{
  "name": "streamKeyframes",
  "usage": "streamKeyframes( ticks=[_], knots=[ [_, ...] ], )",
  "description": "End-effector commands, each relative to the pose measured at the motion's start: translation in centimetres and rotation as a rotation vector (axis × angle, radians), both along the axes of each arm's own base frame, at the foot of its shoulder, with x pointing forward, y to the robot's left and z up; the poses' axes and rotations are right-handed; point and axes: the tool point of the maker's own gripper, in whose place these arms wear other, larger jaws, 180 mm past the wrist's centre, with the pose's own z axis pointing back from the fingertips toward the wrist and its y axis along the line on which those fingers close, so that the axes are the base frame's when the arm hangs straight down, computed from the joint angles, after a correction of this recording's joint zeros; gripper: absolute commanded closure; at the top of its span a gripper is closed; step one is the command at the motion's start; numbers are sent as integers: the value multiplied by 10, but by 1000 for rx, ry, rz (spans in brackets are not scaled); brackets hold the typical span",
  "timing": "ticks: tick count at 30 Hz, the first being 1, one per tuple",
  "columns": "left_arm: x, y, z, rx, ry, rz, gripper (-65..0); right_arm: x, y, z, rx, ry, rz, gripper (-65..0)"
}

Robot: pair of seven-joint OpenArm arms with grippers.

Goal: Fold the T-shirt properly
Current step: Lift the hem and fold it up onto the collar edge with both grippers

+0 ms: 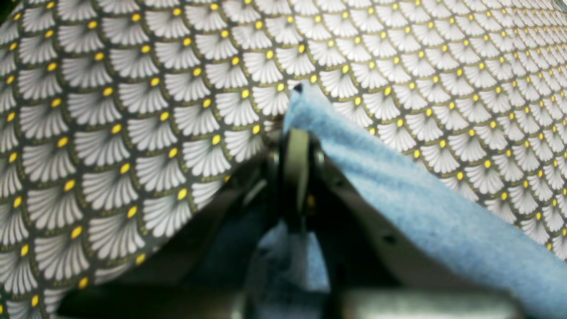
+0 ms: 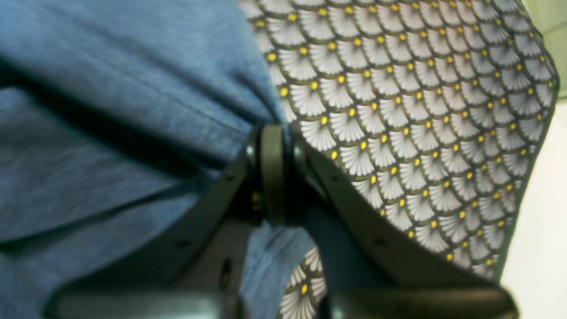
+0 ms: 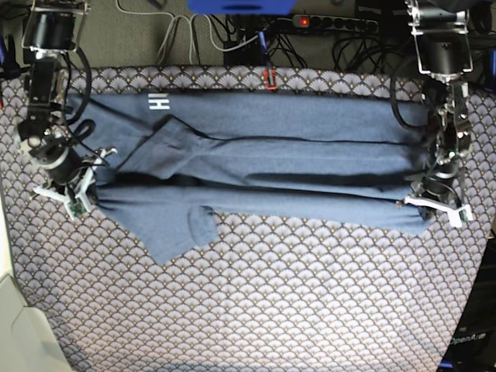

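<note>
Scalloped tablecloth (image 3: 256,302) bears one T-shirt (image 3: 263,167), pinched by two tools, left (image 1: 296,133) and right (image 2: 272,137).

A scallop-patterned tablecloth (image 3: 256,310) covers the table; cables (image 3: 194,35) cross the floor behind.

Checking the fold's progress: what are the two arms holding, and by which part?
Both hold the T-shirt: the left gripper pinches its edge at one end, the right gripper pinches the edge at the other end.
</note>
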Motion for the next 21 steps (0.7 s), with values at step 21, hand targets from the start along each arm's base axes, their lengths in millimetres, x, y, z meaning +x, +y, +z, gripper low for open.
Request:
streamKeyframes(
  ticks=[21],
  knots=[
    [-62, 13, 16, 23, 19, 24, -4, -59, -17, -12, -7, 58, -9, 0]
  ],
)
